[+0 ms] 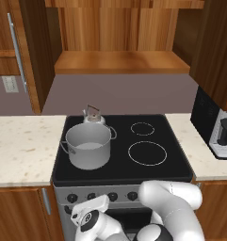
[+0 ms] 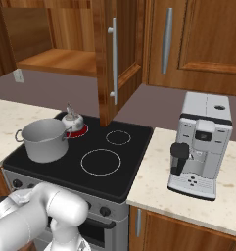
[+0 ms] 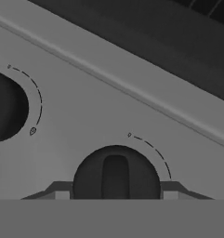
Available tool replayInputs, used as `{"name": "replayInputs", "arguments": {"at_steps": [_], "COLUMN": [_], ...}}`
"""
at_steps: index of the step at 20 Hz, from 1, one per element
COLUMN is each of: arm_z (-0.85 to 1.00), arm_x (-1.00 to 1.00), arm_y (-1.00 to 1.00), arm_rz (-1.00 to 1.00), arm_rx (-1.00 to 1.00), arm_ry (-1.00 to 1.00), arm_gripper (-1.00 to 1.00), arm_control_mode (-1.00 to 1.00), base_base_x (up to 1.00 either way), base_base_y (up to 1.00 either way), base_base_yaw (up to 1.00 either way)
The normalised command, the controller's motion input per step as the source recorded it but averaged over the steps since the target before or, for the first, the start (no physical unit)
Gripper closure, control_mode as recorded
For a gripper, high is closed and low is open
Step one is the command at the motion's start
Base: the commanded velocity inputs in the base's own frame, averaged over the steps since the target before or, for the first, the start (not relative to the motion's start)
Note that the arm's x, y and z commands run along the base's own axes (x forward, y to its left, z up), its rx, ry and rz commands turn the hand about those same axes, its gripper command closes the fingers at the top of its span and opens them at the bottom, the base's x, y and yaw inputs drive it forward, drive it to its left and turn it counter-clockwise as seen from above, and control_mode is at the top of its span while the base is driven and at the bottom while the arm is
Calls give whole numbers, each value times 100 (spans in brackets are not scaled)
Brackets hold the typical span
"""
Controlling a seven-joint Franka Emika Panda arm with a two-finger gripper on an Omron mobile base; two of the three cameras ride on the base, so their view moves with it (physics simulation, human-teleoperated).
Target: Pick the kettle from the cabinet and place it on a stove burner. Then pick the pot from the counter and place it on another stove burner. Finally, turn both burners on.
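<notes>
The small silver kettle (image 1: 93,116) stands on the rear left burner, which glows red under the kettle (image 2: 73,119) in the right base view. In front of it, the wide grey pot (image 1: 88,146) sits on the front left burner. My gripper (image 1: 93,203) is low at the stove's front panel. In the hand view, the gripper (image 3: 116,191) has a fingertip pressed against each side of a round dark knob (image 3: 116,176). The knob's bar points straight up in that view. The cabinet (image 1: 119,61) stands open with a bare shelf.
Two ringed burners (image 1: 147,153) on the right of the black stove top (image 1: 176,162) are bare. A second knob (image 3: 4,107) lies to the left in the hand view. A coffee machine (image 2: 200,147) stands on the right counter (image 2: 158,181). The open cabinet door (image 2: 112,59) hangs over the stove.
</notes>
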Motion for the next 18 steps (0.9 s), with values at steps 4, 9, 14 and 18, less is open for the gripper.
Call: {"name": "replayInputs", "arguments": {"at_steps": [4, 9, 14, 18], "arm_z": [0, -3, 0, 0], "arm_x": [0, 0, 0, -1], "arm_y": [0, 0, 0, 0], "arm_rz": [0, 0, 0, 0], "arm_rx": [-8, 0, 0, 0], "arm_ry": [1, 0, 0, 0], "arm_gripper": [100, -100, -100, -100], "arm_control_mode": [-100, -100, -100, -100], "base_base_x": [0, 0, 0, 0], "base_base_y": [0, 0, 0, 0], "base_base_yaw": [0, 0, 0, 0]}}
